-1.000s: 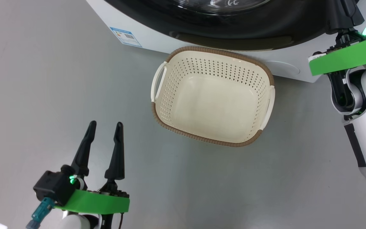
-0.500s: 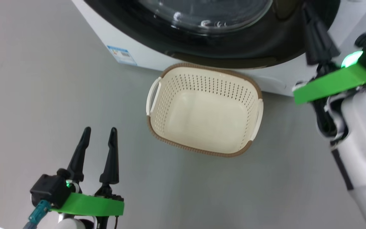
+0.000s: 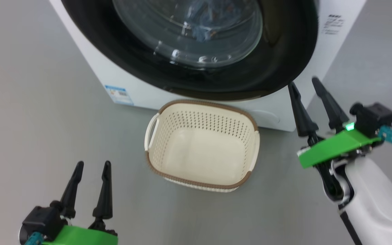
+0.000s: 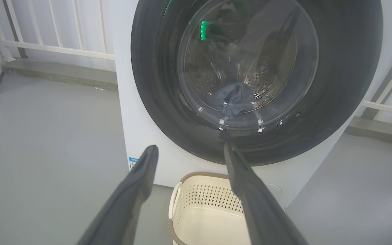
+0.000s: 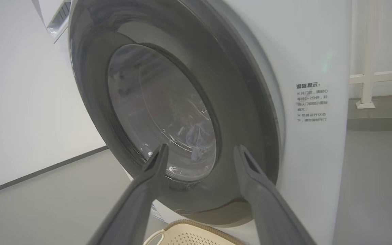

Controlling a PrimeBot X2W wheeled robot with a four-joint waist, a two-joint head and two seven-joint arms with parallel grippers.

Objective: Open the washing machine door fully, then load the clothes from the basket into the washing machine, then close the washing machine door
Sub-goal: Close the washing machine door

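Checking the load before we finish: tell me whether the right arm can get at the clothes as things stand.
Probably not. The washing machine door looks shut, so its glass stands between the open right gripper and the clothes in the drum.

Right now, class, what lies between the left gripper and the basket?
Bare grey floor. In the head view the open left gripper sits lower left of the basket, apart from it, and nothing lies on the stretch between them.

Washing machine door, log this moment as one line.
washing machine door shut | clothes inside, seen through it | basket empty | left pincer open, empty | right pincer open, empty
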